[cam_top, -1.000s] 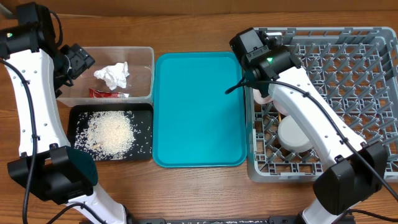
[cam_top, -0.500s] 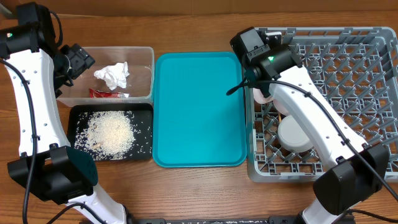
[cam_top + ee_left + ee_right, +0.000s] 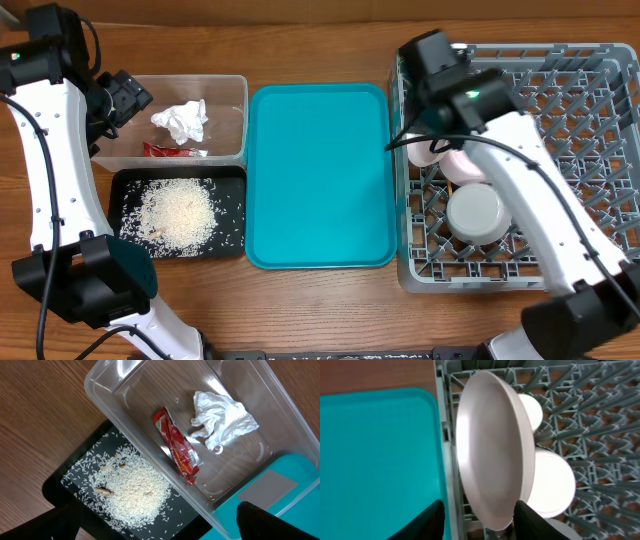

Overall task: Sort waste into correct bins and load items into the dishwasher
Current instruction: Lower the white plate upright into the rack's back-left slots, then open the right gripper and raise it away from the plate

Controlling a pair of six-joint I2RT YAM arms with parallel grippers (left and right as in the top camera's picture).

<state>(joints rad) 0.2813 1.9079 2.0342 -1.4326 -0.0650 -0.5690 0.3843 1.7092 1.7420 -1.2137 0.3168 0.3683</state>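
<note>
Wooden table (image 3: 300, 310), clear tub (image 3: 226, 128), black tray (image 3: 232, 188), teal tray (image 3: 320, 180), grey dish rack (image 3: 572, 118) side by side

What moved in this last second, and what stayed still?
The right arm swung rightward, further over the grey rack; the right claw is over a pale plate standing in it, not holding it. The left claw, tissue, wrapper, rice and teal tray stayed put.

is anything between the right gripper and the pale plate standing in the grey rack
Nothing visible. The pale round plate stands on edge in the grey plastic dish rack, just beyond the open fingers of the right gripper; the white bowl sits behind it, not in between.
</note>
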